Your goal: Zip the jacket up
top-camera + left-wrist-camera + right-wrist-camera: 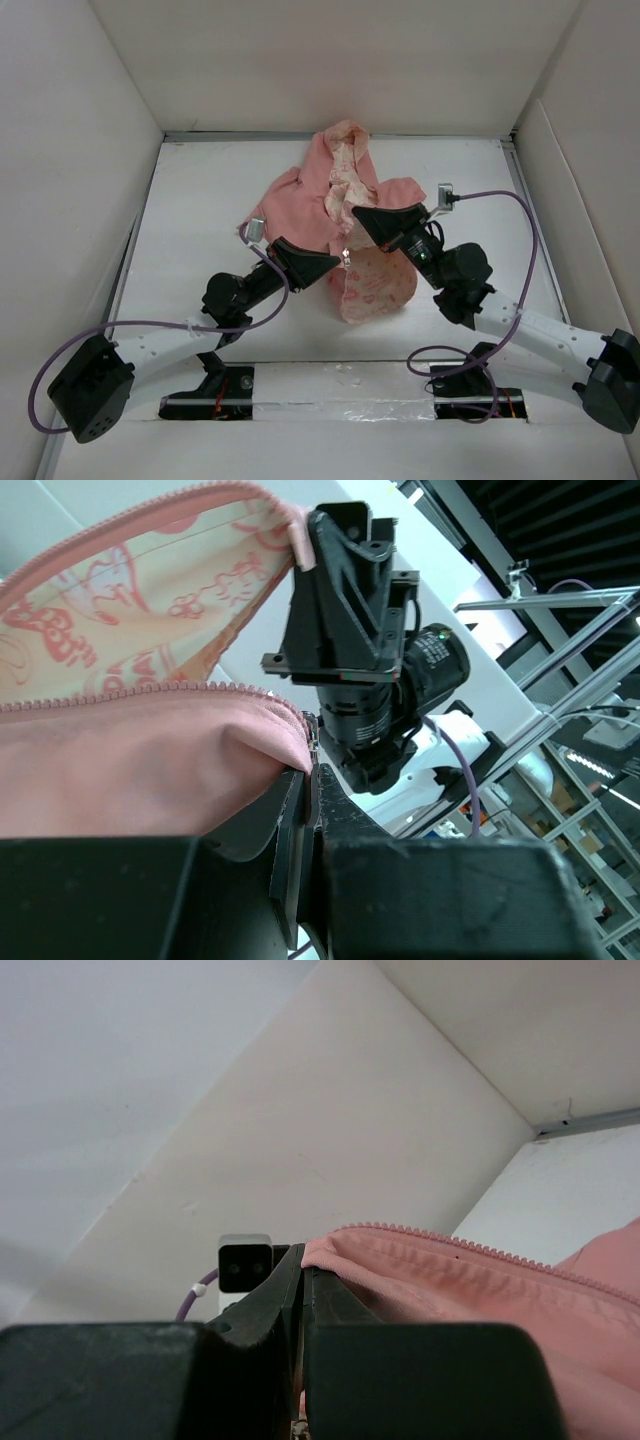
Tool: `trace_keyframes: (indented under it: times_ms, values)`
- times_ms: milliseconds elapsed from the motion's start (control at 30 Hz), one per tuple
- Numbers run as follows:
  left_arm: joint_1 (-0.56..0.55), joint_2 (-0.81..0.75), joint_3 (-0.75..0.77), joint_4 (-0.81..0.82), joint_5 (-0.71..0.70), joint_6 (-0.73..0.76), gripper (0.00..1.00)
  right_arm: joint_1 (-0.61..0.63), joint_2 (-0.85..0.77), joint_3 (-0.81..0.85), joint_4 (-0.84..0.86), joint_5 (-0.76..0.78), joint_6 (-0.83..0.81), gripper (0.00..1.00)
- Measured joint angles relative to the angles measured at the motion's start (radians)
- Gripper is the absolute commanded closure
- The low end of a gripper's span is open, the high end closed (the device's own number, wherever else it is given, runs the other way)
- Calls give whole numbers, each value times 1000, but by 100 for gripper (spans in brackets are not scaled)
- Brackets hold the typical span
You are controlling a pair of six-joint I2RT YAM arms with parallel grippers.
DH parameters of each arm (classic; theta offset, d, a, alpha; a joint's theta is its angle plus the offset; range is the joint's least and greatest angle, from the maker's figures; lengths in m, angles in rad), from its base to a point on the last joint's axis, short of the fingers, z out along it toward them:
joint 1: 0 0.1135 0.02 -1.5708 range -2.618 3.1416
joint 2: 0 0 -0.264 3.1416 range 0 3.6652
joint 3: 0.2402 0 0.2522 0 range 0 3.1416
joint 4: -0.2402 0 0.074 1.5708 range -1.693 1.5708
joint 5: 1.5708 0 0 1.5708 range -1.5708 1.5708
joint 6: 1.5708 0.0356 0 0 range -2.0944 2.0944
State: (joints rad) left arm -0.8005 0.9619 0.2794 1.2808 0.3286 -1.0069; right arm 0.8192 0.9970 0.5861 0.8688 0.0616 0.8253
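— Two pincers, then?
— Yes: the left pincer (336, 262) is pinched tight on one zipper edge of the single jacket (305, 195), and the right pincer (358, 216) is clamped on the other edge.
— Where's it lying?
— Middle of the surface (200, 200), hood farthest away.

Jacket (120, 770): we lose it past the left edge.
Zipper (480, 1250): we see it run off the left edge.

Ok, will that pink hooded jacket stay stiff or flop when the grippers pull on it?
Probably floppy: the jacket drapes in folds between the left gripper and right gripper. Likely light, since small edge pinches lift its front. Pushed, its crumpled cloth would probably bunch, not slide.
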Motion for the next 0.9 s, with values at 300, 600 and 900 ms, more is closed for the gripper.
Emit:
trace_keyframes:
  times_ms: [300,600,900]
  values:
    - [0,5,10,-8,-9,8,100,0,-6,2,-3,-29,2,100]
    - [92,5,15,-7,0,-10,100,0,-38,-1,-38,-52,-10,100]
    - [121,34,56,-8,39,-35,100,7,-3,-1,-51,-104,-14,100]
